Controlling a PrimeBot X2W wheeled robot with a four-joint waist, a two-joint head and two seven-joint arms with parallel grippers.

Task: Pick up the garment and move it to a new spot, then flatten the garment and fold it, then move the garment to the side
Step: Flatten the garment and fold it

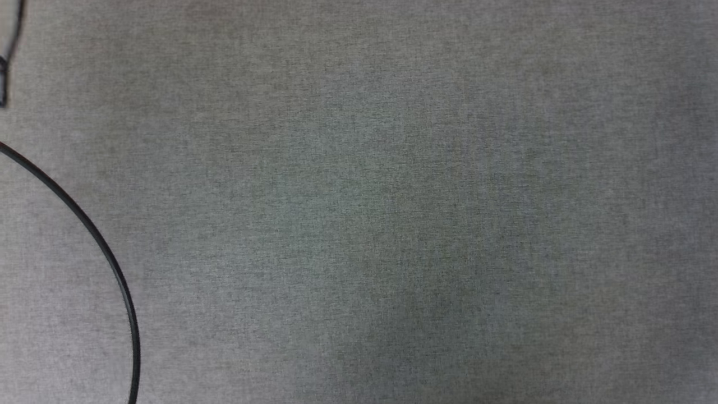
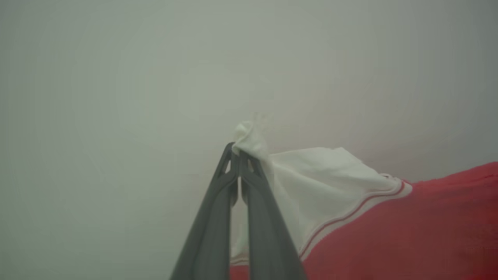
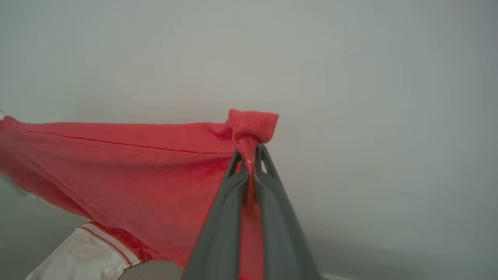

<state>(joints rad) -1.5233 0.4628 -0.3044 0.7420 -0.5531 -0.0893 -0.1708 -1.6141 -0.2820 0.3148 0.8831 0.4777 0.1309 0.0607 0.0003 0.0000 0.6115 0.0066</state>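
Holds the red basketball jersey [image 2: 393, 233] at two points, one in each gripper. At the left gripper [image 2: 238, 151], clamps a bunched white corner between the jaws, pressed together at the tips with a slim gap lower down, and leaves a knot of white fabric poking out just past them. From there, in the left wrist view, spreads rightward as a white panel, then a band of red-and-white striped trim, then plain red cloth running off the right and bottom edges. At the right gripper [image 3: 249, 153], pinches a fold of red fabric, jaws closed tight on it with a strip of red showing down the gap between them (and a small red tuft standing above the tips). In the right wrist view, stretches away to the left as a taut red sheet with a stitched seam near its upper edge, sagging toward a white panel edged with striped trim at the lower left. Behind the cloth in both wrist views, a pale, blurred backdrop. In the head view, looks down on a grey woven surface [image 1: 392, 196] crossed at the lower left by a curving black cable [image 1: 106, 252], with a second dark cord [image 1: 4, 84] at the upper left edge.
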